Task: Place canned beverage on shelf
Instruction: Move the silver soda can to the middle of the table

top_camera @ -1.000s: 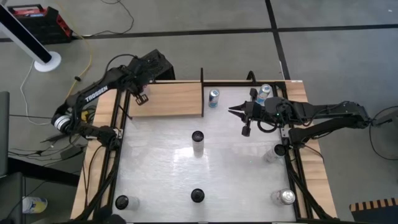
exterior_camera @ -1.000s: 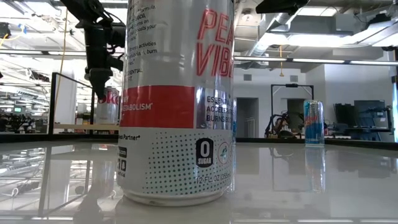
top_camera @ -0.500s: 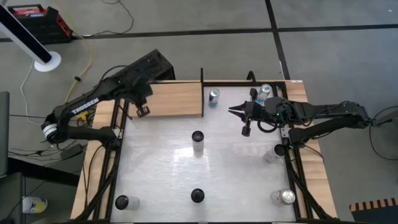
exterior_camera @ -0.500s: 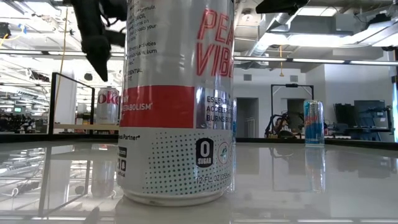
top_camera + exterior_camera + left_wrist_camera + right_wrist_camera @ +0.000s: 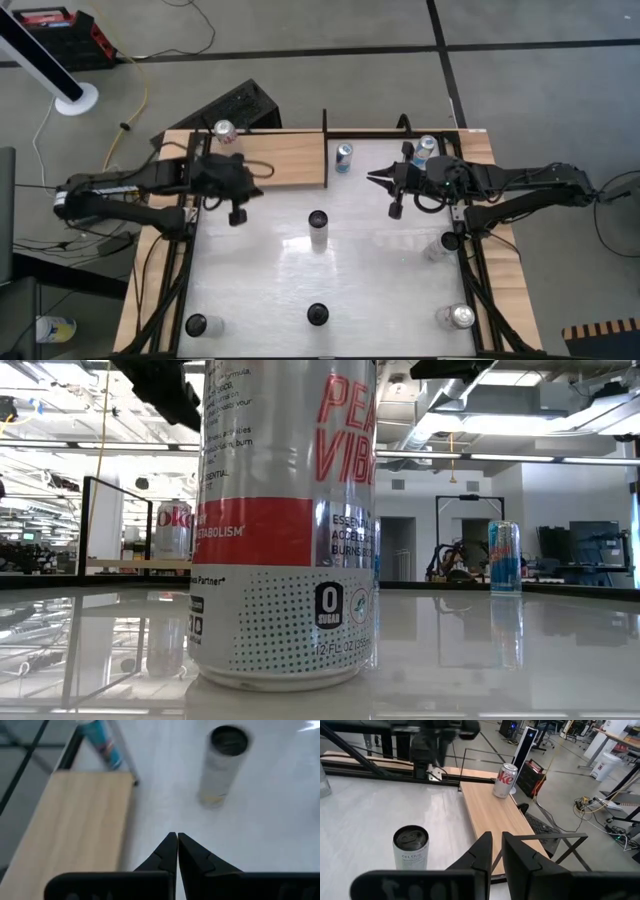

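Note:
A silver and red cola can stands upright on its base at the far left corner of the light-wood shelf; it also shows in the right wrist view and the low view. My left gripper is shut and holds nothing; it hovers over the white tabletop just off the shelf's near edge, well clear of the can. Its closed tips point down past the shelf. My right gripper waits at the far right, its fingers a narrow gap apart with nothing between.
A blue can stands just right of the shelf's black end post. A dark-topped can stands mid-table. More cans stand near the front edge and at the right. A black frame borders the table.
My left gripper has swung away from the shelf's far left corner toward the table's near edge, off the shelf and out over the white tabletop, rising and turning as it went. Its fingers stayed shut. The cola can, covered by the arm before, now stands uncovered on the shelf.

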Action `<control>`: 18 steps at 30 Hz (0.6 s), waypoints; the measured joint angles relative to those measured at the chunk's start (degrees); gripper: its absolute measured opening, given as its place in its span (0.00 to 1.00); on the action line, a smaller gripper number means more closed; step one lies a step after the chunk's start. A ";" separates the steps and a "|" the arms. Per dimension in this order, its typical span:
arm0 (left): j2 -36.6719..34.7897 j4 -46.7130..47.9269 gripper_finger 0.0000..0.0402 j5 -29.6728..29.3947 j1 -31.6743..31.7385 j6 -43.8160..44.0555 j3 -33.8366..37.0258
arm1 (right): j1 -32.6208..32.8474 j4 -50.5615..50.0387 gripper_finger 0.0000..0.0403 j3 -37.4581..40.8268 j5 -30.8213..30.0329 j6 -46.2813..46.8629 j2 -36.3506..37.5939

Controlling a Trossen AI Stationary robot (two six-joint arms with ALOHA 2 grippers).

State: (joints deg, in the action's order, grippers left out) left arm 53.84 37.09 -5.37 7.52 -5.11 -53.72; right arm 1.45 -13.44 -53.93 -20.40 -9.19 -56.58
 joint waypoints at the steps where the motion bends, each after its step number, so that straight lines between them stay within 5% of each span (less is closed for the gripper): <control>1: -0.03 -1.22 0.00 0.09 -1.35 0.06 0.57 | 0.00 0.18 0.17 0.00 0.00 0.54 0.00; 18: -0.02 -2.32 0.00 1.14 -28.23 9.71 1.41 | 0.04 0.40 0.17 0.00 3.27 2.48 0.00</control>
State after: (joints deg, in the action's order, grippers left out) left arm 53.82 34.76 -4.23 -20.71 4.59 -52.31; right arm 1.50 -13.04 -53.93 -17.13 -6.71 -56.58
